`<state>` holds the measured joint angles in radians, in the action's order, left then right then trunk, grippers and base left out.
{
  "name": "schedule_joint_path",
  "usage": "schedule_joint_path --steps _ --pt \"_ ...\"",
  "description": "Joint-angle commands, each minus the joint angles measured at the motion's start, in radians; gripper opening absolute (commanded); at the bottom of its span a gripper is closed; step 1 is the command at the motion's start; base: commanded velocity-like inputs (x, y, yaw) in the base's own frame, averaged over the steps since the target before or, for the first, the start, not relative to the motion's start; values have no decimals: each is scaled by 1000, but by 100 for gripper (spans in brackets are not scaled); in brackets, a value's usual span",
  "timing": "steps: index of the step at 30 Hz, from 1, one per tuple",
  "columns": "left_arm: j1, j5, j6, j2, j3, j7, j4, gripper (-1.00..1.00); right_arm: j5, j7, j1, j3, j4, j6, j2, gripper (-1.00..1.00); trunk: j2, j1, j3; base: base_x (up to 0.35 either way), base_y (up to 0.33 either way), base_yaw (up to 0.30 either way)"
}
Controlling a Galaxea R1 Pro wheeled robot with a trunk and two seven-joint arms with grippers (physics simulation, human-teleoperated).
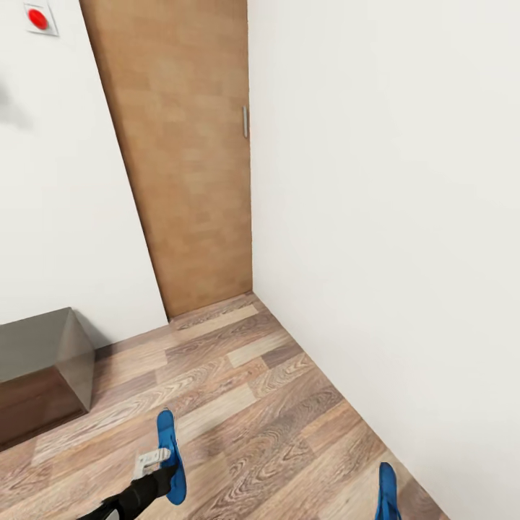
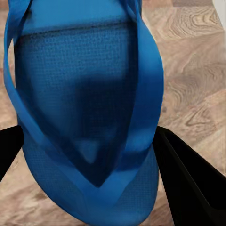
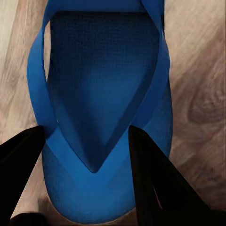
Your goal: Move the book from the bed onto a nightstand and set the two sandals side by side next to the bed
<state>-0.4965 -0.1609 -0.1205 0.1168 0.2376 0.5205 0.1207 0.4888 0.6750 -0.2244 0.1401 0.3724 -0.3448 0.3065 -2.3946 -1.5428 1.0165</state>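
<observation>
A bright-blue sandal [image 2: 84,113] sits between the two black fingers [image 2: 188,174] of the left claw [image 2: 87,160], one finger pressed against each edge of the sole near its rounded end. Two thin blue straps run along the sole and meet in a V between the fingers. The textured footbed is darker in the middle. Beyond the claw, past the sandal's edges, lies brown-grey wood-plank floor [image 2: 188,61].

The left arm [image 1: 141,492] is a black, rounded, segmented limb with a small white, blocky module [image 1: 152,459] mounted just behind its gripper. In both wrist views the fingers [image 2: 188,179] [image 3: 150,179] are plain matte-black wedges, unmarked.
</observation>
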Motion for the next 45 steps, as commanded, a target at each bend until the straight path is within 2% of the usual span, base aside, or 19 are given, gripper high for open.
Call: schedule_joint_path --steps 1,2,3,7,9,10,18,23,26,45 --pt "-1 -11 -20 -14 1 -35 -15 -100 -27 2 0 6 -2 -7 -12 -100 0 0 1 0 0 294" --pt "-1 -10 -32 -25 -6 -59 -24 -100 -72 2 -1 6 -3 -6 -25 -100 0 0 1 0 0 294" --pt "-1 -10 -36 -29 -12 -68 -28 -100 -97 2 0 6 -4 -6 -32 -100 0 0 1 0 0 294" --pt "-1 -11 -50 -45 -95 -96 -40 -100 -304 1 0 8 -5 -5 -83 -100 0 0 1 0 0 294" --pt "-1 -12 -52 -49 -121 -101 -42 -100 -362 1 0 9 -4 -5 -94 -100 0 0 1 0 0 294" --pt "-2 -12 -52 -50 -125 -102 -42 -100 -372 1 0 10 -4 -5 -96 -100 0 0 1 0 0 294" --pt "-2 -13 -53 -51 -133 -102 -44 -100 -390 1 0 18 -4 4 -99 -100 0 0 1 0 0 294" --pt "-1 -14 -53 -59 -133 -102 -45 -100 -390 1 0 17 -4 163 -99 -100 0 0 1 0 0 294" --pt "-1 -14 -53 -64 -133 -102 -45 -100 -390 1 0 16 -4 199 -99 -100 0 0 1 0 0 294" --pt "-1 -12 -53 -66 -133 -102 -58 -100 -389 1 0 19 -8 212 -99 -100 0 0 1 0 0 294"
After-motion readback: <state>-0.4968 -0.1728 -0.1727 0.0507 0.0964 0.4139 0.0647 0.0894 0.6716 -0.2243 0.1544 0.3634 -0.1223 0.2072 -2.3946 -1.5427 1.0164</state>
